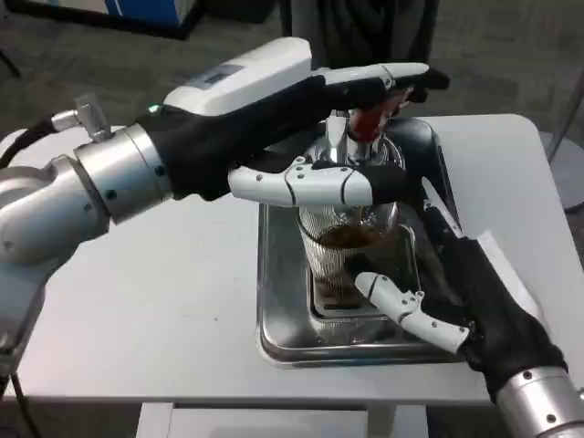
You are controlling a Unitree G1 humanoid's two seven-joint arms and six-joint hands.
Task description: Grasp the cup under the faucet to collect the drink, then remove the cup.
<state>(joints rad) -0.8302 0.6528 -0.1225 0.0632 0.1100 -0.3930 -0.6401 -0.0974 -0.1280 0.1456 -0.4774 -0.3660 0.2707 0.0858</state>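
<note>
The cup (351, 242) stands upright in a shiny metal tray (274, 338), and the tray sits near the far right part of the white bench (164, 301). The cup is clear with ridges, and there is brown drink in it. It stands right under the faucet (351, 137), which has a red handle (370, 119) on top.

The right robot hand (456, 292) is the one at the cup. It comes in from the near right corner of the bench, and the cup is just to its left and a little farther away. Its fingers look spread open beside the right side of the cup, so I think it is not holding the cup yet, but the cup hides part of the hand.

The left robot hand (301, 137) reaches across from the left, up high. Its top fingers lie on the red handle and seem to press it. A lower finger (310, 182) stretches out just above the cup's rim.

The cup stands tall, straight up and down. To take it away, the right robot hand should probably pull it toward the near right, keeping it level so no drink spills.
</note>
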